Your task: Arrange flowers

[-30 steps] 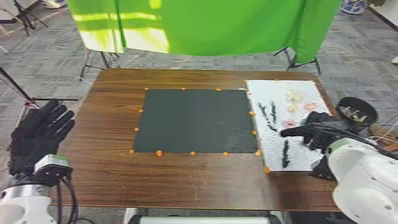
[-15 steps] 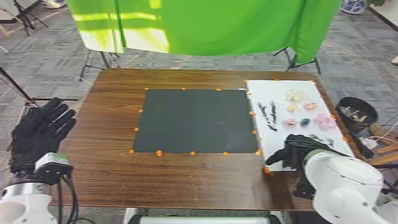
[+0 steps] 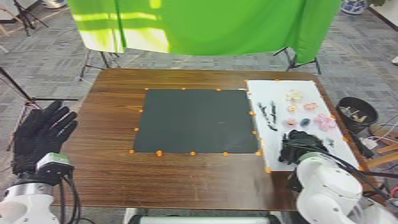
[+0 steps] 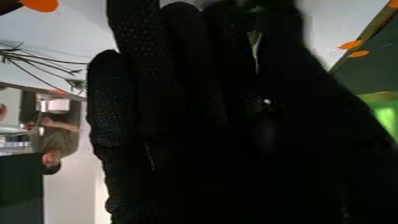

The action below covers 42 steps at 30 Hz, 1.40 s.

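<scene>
Centrally in the head view, the dark mat (image 3: 195, 120) is set, presumably to receive the arrangement; at right, pink flowers (image 3: 325, 122) and dark stems (image 3: 269, 116) are spread apart on the white board (image 3: 266, 89), probably for easier picking. Over its lower part the right hand (image 3: 300, 141) is placed. At lower left, the left hand (image 3: 43, 131) is held released, likely clear of the work. In the right wrist view, a leafy sprig (image 4: 73, 84) is seen beyond the glove; whether anything is grasped cannot be told.

Mat (image 3: 195, 120) on the table (image 3: 102, 180), sheet (image 3: 271, 89) just right of it, stems (image 3: 273, 114) and flower heads (image 3: 325, 122) on the sheet, flower heads right of the stems.
</scene>
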Available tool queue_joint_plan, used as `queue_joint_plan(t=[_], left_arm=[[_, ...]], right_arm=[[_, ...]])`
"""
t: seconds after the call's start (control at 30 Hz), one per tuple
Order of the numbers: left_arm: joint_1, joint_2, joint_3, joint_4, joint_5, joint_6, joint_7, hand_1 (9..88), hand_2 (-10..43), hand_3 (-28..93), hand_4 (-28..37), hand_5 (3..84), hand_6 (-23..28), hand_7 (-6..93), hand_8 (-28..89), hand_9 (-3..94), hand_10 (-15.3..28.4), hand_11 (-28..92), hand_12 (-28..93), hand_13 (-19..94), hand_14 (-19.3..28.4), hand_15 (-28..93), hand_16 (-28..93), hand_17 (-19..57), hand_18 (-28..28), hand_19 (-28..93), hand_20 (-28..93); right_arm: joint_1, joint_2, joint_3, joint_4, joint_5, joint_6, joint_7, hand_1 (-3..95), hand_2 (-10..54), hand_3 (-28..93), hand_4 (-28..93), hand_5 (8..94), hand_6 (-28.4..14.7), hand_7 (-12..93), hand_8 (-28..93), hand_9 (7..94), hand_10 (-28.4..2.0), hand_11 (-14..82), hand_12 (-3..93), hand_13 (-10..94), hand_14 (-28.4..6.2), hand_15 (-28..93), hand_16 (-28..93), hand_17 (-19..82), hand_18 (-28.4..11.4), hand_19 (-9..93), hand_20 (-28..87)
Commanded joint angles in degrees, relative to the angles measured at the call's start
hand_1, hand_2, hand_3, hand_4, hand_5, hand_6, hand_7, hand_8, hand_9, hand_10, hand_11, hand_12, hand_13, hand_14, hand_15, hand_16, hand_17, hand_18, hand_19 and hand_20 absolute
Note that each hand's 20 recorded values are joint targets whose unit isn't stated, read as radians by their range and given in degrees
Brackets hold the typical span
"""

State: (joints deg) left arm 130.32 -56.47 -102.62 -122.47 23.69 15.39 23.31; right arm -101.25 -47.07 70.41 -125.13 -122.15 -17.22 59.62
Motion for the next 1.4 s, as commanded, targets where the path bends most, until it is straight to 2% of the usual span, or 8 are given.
queue_joint_plan(t=[0.03, 0.27, 0.77, 0.8, 0.83, 0.87, 1.0, 1.4], left_arm=[[-0.1, -0.04, 0.85, 0.3, -0.56, 0.18, -0.62, 31.8, 9.4, 68, -28.1, 44.0, 11.1, 14.4, -8, 36.4, 17.4, 27, 10, 25, 17.9, 40, -9, -5.9, 15.6, 37, 7], [-0.1, -0.1, 1.73, 0.27, -0.68, 0.07, -0.64, 31.3, 10.1, 69, -28.2, 44.1, 11.0, 14.5, -8, 36.4, 17.5, 27, 10, 25, 17.9, 40, -10, -5.9, 15.6, 37, 7], [0.6, 0.15, 1.57, 0.29, -1.37, -0.39, -0.52, 30.6, 11.3, 69, -28.3, 44.3, 11.0, 14.1, -8, 36.6, 17.4, 27, 10, 26, 17.9, 40, -10, -6.3, 15.8, 38, 7], [0.7, 0.2, 1.57, 0.26, -1.5, -0.35, -0.42, 30.6, 11.3, 69, -28.3, 44.3, 11.0, 14.0, -8, 36.7, 17.4, 27, 10, 26, 17.9, 40, -10, -6.3, 15.8, 38, 7], [0.7, 0.18, 1.56, 0.26, -1.52, -0.35, -0.45, 30.6, 11.3, 69, -28.3, 44.3, 11.0, 14.0, -8, 36.7, 17.4, 27, 10, 26, 17.9, 40, -10, -6.3, 15.8, 38, 7], [0.6, 0.19, 1.64, 0.32, -1.58, -0.29, -0.43, 30.6, 11.3, 69, -28.3, 44.3, 11.0, 14.1, -8, 36.7, 17.4, 27, 10, 26, 17.9, 40, -10, -6.3, 15.8, 38, 7], [0.3, 0.32, 1.94, 0.4, -1.63, -0.44, -0.51, 30.5, 11.4, 70, -28.3, 44.2, 11.0, 14.2, -8, 36.7, 17.4, 27, 10, 26, 17.9, 40, -10, -6.2, 15.8, 38, 7], [0.1, 0.55, 2.02, 0.71, -1.8, -0.14, -0.79, 30.5, 11.7, 70, -28.3, 44.3, 11.1, 14.5, -8, 36.7, 17.4, 28, 10, 26, 18.0, 41, -10, -6.1, 15.8, 38, 7]], right_arm=[[-7.0, 1.1, 4.3, 1.9, 0.8, -0.5, -6.0, 57.0, -6.1, 73, -24, 81.3, -3.3, 14, 7, 88.4, -14.4, 11.1, 24.0, 88, -11.2, 24, 24, 48, -21.1, 92, 14], [-10.5, 3.2, 10.7, 2.5, 3.5, -3.5, -18.6, 40.2, -8.7, 93, -23, 80.6, -3.6, 23, 20, 88.2, -16.6, 16.9, 20.1, 84, -12.4, 28, 26, 42, -19.9, 91, 21], [-16.2, 4.6, 16.6, -4.5, 6.2, 14.8, -23.9, 30.0, -5.5, 93, -3, 83.1, -3.8, 27, 27, 90.9, -17.4, 19.6, 21.4, 85, -13.6, 33, 26, 42, -18.9, 90, 27], [-15.7, 4.8, 16.0, -4.6, 4.9, 14.4, -23.2, 25.0, 2.3, 93, 5, 83.8, -3.9, 27, 25, 90.9, -16.8, 19.9, 21.5, 85, -13.1, 33, 26, 42, -18.7, 90, 27], [-15.0, 4.9, 15.6, -4.6, 4.4, 13.1, -22.5, 9.2, 36.0, 93, 13, 83.7, -3.8, 26, 26, 91.0, -17.1, 19.8, 21.3, 85, -13.4, 32, 26, 42, -18.9, 90, 28], [-14.2, 5.0, 14.8, -4.4, 3.8, 12.1, -21.6, 3.3, 49.3, 93, 14, 83.6, -3.6, 27, 27, 91.2, -17.2, 19.7, 21.2, 85, -13.4, 32, 26, 43, -19.2, 90, 28], [-9.9, 5.0, 10.3, -3.3, -0.1, 6.9, -14.9, 21.6, 9.0, 85, -13, 74.5, -4.3, 30, -4, 84.1, -17.8, 20.1, 20.2, 81, -14.0, 34, 23, 44, -20.2, 91, 21], [-6.5, 3.7, 7.4, -1.7, 1.9, -4.8, -10.2, 21.8, -6.5, 70, -16, 62.3, -7.9, 28, -8, 73.0, -20.2, 21.1, 19.9, 73, -15.2, 35, 20, 45, -20.5, 93, 20]])
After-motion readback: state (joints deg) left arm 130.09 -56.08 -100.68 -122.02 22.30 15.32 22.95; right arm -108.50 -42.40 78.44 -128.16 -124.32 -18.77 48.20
